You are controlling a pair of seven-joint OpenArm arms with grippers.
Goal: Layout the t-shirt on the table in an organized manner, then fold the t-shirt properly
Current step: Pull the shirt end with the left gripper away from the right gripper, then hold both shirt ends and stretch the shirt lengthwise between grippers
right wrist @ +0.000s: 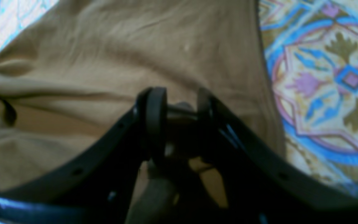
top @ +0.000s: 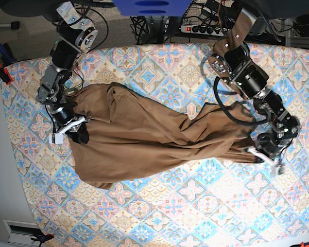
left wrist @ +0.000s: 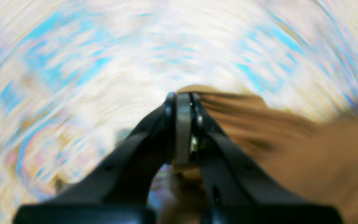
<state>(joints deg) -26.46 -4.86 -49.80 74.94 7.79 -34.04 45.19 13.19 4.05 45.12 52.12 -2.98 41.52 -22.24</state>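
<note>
In the left wrist view everything outside the gripper is smeared by motion blur. The left gripper [left wrist: 183, 102] sits at centre frame with its jaws pressed together, and a band of tan t-shirt [left wrist: 291, 137] streams off to the right from between them, so it looks pinched on a fold of cloth. The patterned table [left wrist: 73, 62] fills the rest as pale blue and cream streaks. The risk here, as I judge it, is that a fast pull on so thin a pinch lets the fabric slide out, or drags the whole garment instead of spreading it.

In the right wrist view the right gripper [right wrist: 179, 102] is at centre with its jaws partly apart. The t-shirt [right wrist: 135, 56] lies wrinkled under and beyond them, filling the left and middle of the frame, with the table [right wrist: 328, 81] sharp at right. Whether cloth is between the fingers cannot be told — the gap is dark. If this side has no hold, the shirt would bunch towards the other arm.

In the base view the t-shirt [top: 144, 139] stretches in a twisted, creased diagonal across the middle of the table [top: 159, 206], not yet flat. The right gripper [top: 77, 131] is at its left end, the left gripper [top: 257, 149] at its narrow right end — both touching cloth.
</note>
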